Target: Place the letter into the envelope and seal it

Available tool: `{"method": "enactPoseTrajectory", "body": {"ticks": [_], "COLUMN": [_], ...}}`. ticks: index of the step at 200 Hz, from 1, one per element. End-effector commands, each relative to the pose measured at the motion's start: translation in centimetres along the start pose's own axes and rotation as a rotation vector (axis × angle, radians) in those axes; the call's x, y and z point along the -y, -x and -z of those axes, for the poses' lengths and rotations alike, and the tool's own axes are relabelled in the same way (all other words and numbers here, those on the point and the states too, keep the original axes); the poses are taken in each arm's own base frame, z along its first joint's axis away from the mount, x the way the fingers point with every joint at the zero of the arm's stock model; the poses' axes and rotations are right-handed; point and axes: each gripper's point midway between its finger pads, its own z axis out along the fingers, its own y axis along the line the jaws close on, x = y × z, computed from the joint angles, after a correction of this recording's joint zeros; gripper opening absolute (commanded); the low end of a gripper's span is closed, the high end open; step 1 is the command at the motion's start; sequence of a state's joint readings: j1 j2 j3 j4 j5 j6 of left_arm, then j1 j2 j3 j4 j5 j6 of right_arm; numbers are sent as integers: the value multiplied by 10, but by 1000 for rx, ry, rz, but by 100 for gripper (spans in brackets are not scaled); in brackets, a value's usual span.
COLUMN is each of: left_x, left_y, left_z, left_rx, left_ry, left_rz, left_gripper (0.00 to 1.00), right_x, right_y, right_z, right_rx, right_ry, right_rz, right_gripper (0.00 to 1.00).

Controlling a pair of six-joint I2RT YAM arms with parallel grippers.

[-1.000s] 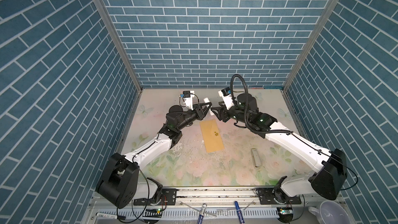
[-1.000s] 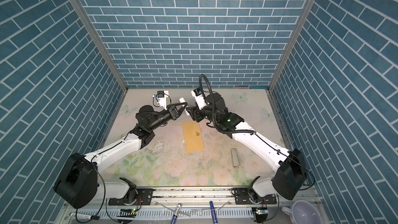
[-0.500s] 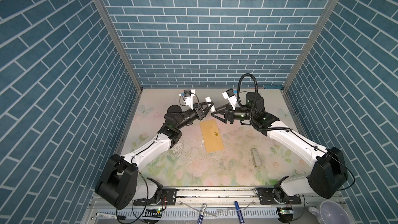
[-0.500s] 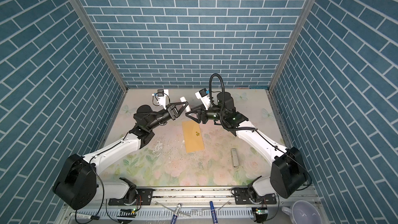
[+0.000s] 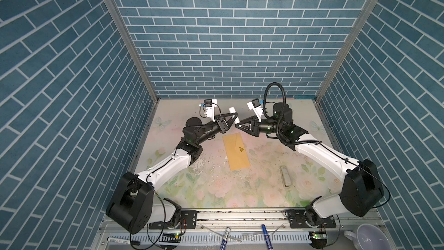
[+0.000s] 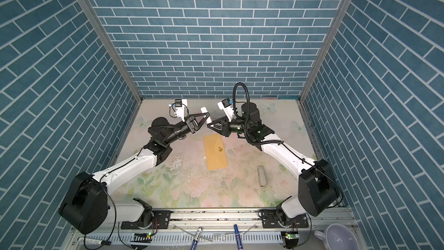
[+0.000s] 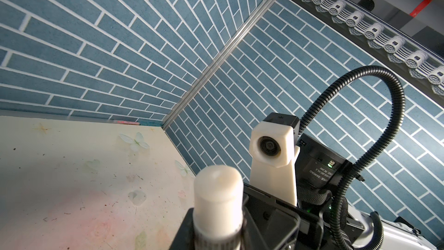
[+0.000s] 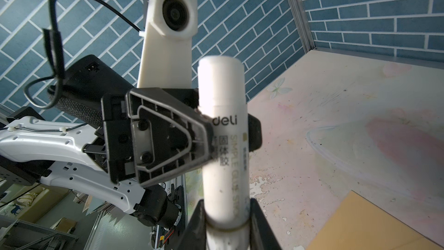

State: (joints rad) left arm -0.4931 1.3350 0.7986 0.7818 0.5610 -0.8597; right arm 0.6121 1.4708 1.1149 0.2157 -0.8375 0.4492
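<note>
Pinches the glue stick [image 8: 222,80] mid-barrel in the left gripper [image 5: 231,119], clamps one end in the right gripper [image 8: 227,210]. Leaves the envelope [image 5: 236,151] flat on the table [image 5: 264,164] at 6 o'clock: seemingly light, floppy, slick; best pinched at an edge

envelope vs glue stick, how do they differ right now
The envelope lies flat on the table, untouched; the glue stick is up in the air, gripped by the left pincer. The envelope is a mustard-yellow rectangle; the glue stick is a white cylinder.
</note>
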Motion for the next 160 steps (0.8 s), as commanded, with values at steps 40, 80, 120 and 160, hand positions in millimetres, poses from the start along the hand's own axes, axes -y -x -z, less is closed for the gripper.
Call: {"method": "enactPoseTrajectory", "body": {"ticks": [40,80,120,160], "left_x": [4,-5,-10,-14], "left_y": [7,5,3,2], "left_z": [1,3,2,0], "left_rx": [22,14,14,16], "left_ry": [8,61,76,82], "left_rz": [-45,-63,-58,-50], "left_gripper": [0,0,0,0], "right_x": [25,43,51,55], "right_y": [13,19,34,38], "right_z": [13,24,22,7], "right_rx": [57,4,-23,-85], "right_ry": [-233,-639,-960,-1208], "right_rz": [13,212,392,584], "right_gripper": [0,0,0,0]}}
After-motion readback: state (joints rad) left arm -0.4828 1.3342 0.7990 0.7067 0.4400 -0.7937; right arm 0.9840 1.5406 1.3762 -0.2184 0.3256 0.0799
